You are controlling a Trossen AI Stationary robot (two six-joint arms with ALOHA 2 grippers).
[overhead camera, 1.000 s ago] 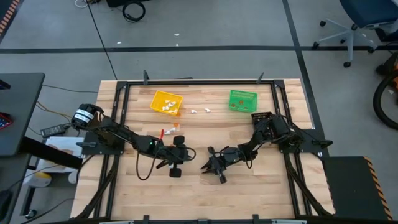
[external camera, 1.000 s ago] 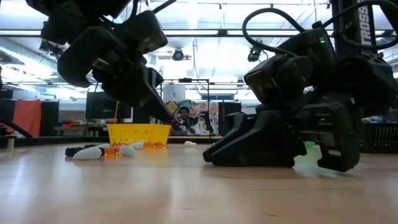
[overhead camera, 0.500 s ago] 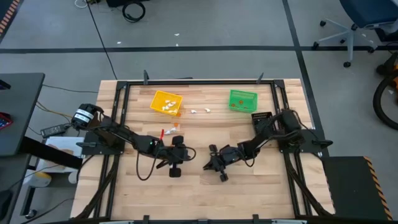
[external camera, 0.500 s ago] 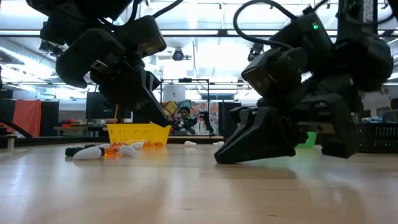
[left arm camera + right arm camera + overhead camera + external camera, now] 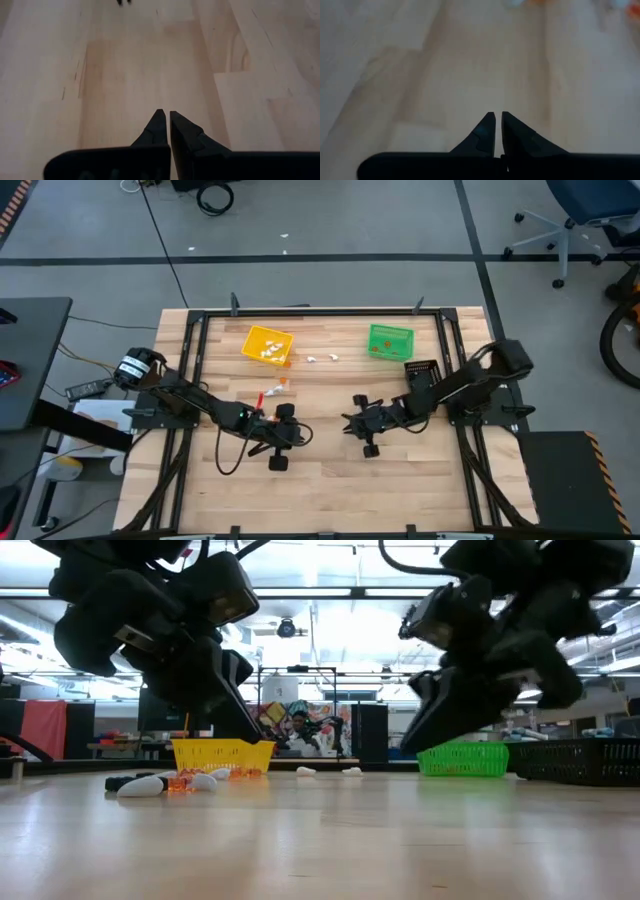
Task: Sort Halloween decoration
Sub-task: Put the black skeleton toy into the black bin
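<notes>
The Halloween decoration lies far from both grippers. Two white trinkets [image 5: 320, 358] sit between the bins. An orange and a white one [image 5: 277, 386] lie on the wood just near of the yellow bin, and show in the low view as white [image 5: 140, 786] and orange [image 5: 180, 782] pieces. My left gripper [image 5: 300, 436] hangs shut above the table's middle, fingertips together [image 5: 167, 114]. My right gripper [image 5: 348, 423] faces it from the right, also shut [image 5: 497, 115] and raised off the wood. Nothing shows between either pair of fingers.
A yellow bin [image 5: 268, 345] with white pieces stands at the far left. A green bin [image 5: 390, 340] stands at the far right, with a black bin [image 5: 420, 369] just near of it. Bare wood lies under and between the grippers. A black frame [image 5: 320, 311] rims the table.
My right gripper has risen off the table at the middle and drawn back toward the right and far edges. It has tipped from a shallow slant to a steeper one, and its fingers have shut. No trinket on the table has moved.
</notes>
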